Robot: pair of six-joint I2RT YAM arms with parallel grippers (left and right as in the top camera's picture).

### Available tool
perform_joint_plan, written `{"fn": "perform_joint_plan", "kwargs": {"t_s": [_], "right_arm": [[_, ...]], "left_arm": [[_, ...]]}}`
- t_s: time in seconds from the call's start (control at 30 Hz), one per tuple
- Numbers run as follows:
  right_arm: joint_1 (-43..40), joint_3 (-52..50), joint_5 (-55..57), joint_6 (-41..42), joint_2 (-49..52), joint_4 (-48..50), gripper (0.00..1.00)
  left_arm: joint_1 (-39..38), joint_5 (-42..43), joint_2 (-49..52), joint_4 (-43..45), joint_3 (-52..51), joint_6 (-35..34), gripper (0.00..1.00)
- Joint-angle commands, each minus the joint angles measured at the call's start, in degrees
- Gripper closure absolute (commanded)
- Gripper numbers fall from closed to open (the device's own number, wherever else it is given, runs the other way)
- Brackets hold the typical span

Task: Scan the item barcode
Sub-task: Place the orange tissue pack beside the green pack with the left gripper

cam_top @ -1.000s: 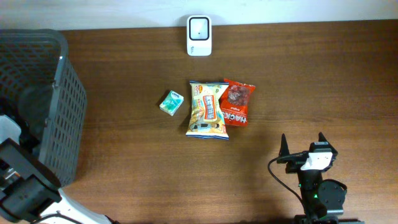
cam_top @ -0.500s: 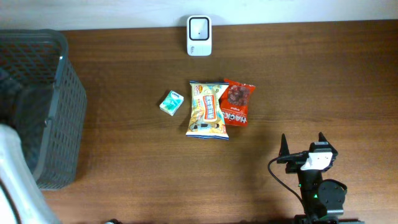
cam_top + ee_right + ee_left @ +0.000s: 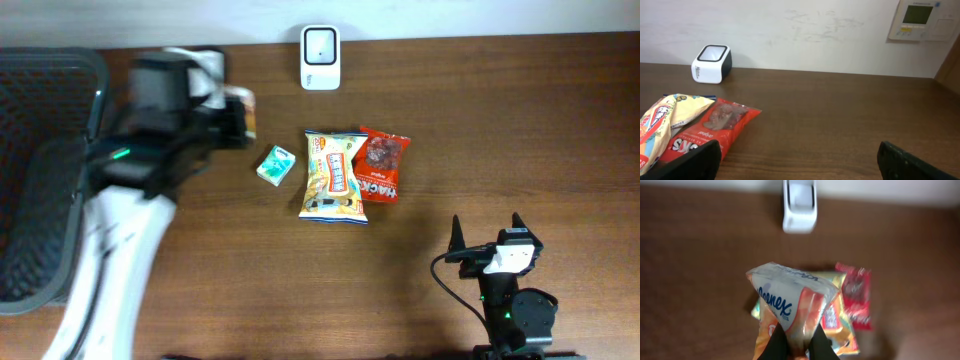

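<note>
A white and orange Kleenex tissue pack [image 3: 790, 297] hangs above the table with my left gripper [image 3: 797, 349] shut on its lower end. From overhead, the left gripper [image 3: 240, 118] and the pack [image 3: 247, 103] are blurred, left of the white barcode scanner [image 3: 320, 57]. The left wrist view has the scanner [image 3: 799, 207] ahead at the table's far edge. My right gripper [image 3: 487, 232] rests near the front right, open and empty. In the right wrist view it [image 3: 797, 165] holds nothing, and the scanner [image 3: 711, 64] stands far left.
A small green pack [image 3: 276, 165], a yellow snack bag [image 3: 334, 176] and a red snack bag [image 3: 382, 163] lie mid-table. They also show under the held pack in the left wrist view. A dark mesh basket [image 3: 50, 160] stands at the left edge.
My left arm has swung out from the basket at the left to above the table, carrying the tissue pack toward the scanner. The right arm has not moved.
</note>
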Motion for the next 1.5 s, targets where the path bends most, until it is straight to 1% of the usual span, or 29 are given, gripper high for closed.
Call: {"fn": "perform_joint_plan", "kwargs": {"t_s": [0.0, 0.07, 0.23, 0.37, 0.4, 0.47, 0.53, 0.6, 0.67, 0.7, 0.73, 0.77, 0.87, 0.93, 1.03, 1.13, 1.2, 1.23, 1.27, 1.47], "right_arm": [[0.5, -0.5, 0.5, 0.5, -0.4, 0.0, 0.02], [0.5, -0.5, 0.5, 0.5, -0.4, -0.1, 0.02], [0.5, -0.5, 0.5, 0.5, -0.4, -0.1, 0.02], [0.5, -0.5, 0.5, 0.5, -0.4, 0.0, 0.02], [0.5, -0.5, 0.5, 0.5, -0.4, 0.0, 0.02], [0.5, -0.5, 0.5, 0.5, -0.4, -0.1, 0.02], [0.5, -0.5, 0.5, 0.5, -0.4, -0.1, 0.02], [0.5, -0.5, 0.5, 0.5, -0.4, -0.1, 0.02], [0.5, -0.5, 0.5, 0.5, -0.4, 0.0, 0.02], [0.5, -0.5, 0.5, 0.5, -0.4, -0.1, 0.02], [0.5, -0.5, 0.5, 0.5, -0.4, -0.1, 0.02], [0.5, -0.5, 0.5, 0.5, -0.4, 0.0, 0.02], [0.5, -0.5, 0.5, 0.5, -0.4, -0.1, 0.02], [0.5, -0.5, 0.5, 0.5, -0.4, -0.1, 0.02], [0.5, -0.5, 0.5, 0.5, -0.4, -0.1, 0.02], [0.5, -0.5, 0.5, 0.5, -0.4, -0.1, 0.02], [0.5, -0.5, 0.5, 0.5, -0.4, -0.1, 0.01], [0.5, -0.5, 0.5, 0.5, -0.4, -0.1, 0.01], [0.5, -0.5, 0.5, 0.5, -0.4, -0.1, 0.01], [0.5, -0.5, 0.5, 0.5, -0.4, 0.0, 0.02]], "left_arm": [[-5.7, -9.3, 8.1, -0.3, -1.4, -0.6, 1.00], [-7.8, -14.3, 14.2, 0.0, -1.4, -0.6, 1.00], [-9.6, -14.7, 24.6, 2.3, -1.4, -0.8, 1.00], [-9.8, -14.4, 29.7, 3.1, -1.4, -4.8, 1.00], [-9.8, -14.2, 30.2, 3.0, -1.4, -4.8, 0.98], [-9.8, -14.2, 30.5, 3.1, -1.4, -4.8, 0.81], [-9.8, -13.9, 30.3, 3.1, -1.2, -4.8, 0.81], [-9.7, -11.2, 30.1, 2.4, -0.1, -4.7, 0.79], [-9.7, -9.9, 29.4, 1.0, 1.8, -4.7, 0.71], [-9.7, -9.9, 28.9, 0.4, 2.8, -4.7, 0.61], [-9.6, -9.9, 28.4, -0.2, 3.9, -4.7, 0.44], [-9.4, -10.1, 27.8, -1.4, 5.5, -4.7, 0.37], [-8.9, -10.3, 25.9, -4.6, 10.0, -4.7, 0.25], [-8.0, -10.3, 24.2, -7.2, 13.5, -4.7, 0.23], [-5.5, -10.3, 20.3, -12.0, 19.6, -4.7, 0.18], [-2.2, -10.3, 15.3, -15.1, 23.2, -4.7, 0.18], [0.3, -10.3, 11.2, -15.5, 23.9, -4.7, 0.18], [1.4, -10.3, 9.3, -15.5, 23.9, -4.7, 0.05], [3.4, -10.3, 6.0, -15.8, 23.9, -4.7, 0.01], [10.0, -10.5, -2.7, -23.3, 23.9, -4.7, 0.01]]}}
